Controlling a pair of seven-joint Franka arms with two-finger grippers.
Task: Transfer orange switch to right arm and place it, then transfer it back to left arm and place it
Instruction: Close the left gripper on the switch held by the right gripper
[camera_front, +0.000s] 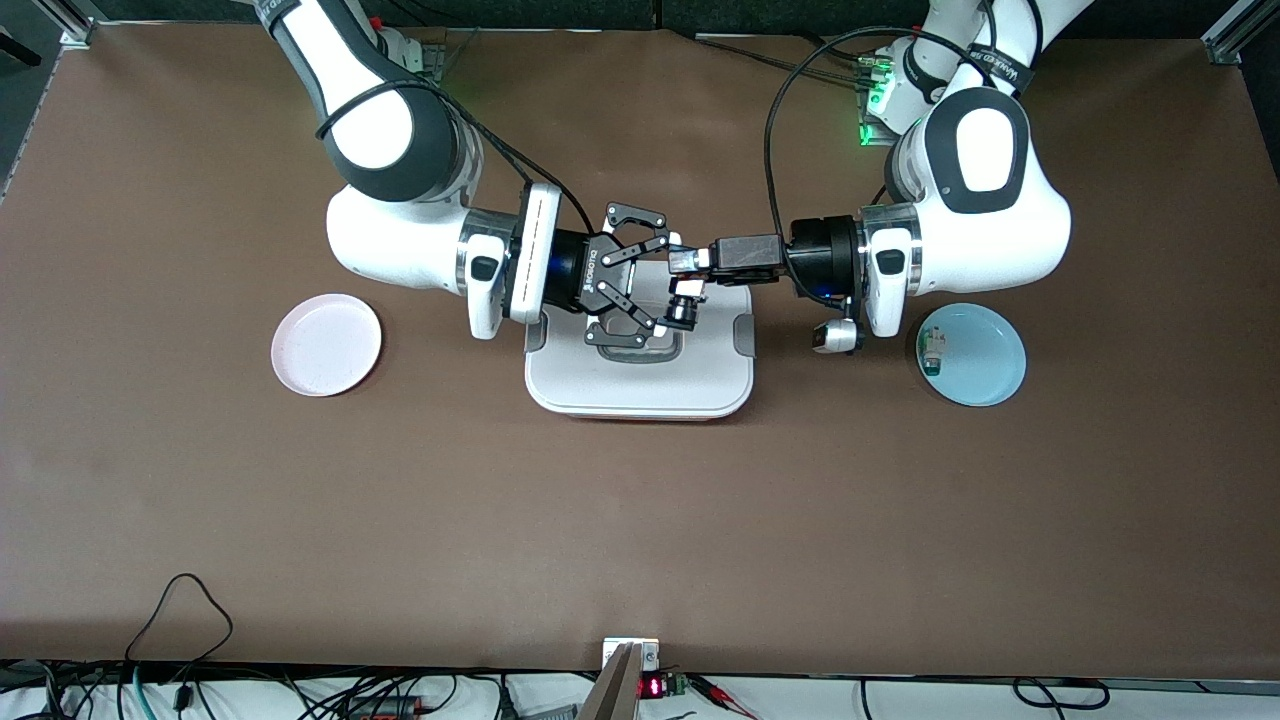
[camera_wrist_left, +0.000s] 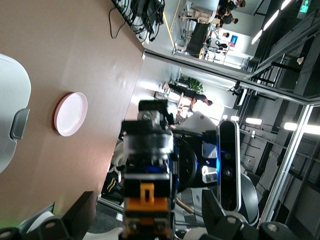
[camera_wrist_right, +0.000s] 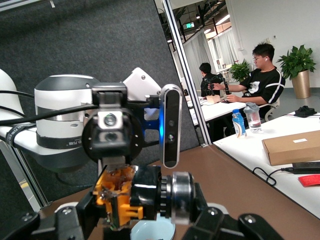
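Brown table (camera_front: 640, 520) — box (camera_front: 640, 385), two plates (camera_front: 326, 344) (camera_front: 985, 355)

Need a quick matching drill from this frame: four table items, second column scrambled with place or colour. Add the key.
1. box
2. pink plate
3. blue plate
4. orange switch

A. toward the left arm's end of the table
B. carries a tiny white-and-green component
C. up in the air over the box, between the two hands
D. white lid with a grey handle, at the table's middle

Pairs: 1-D, 2-A, 3-B, 4-C
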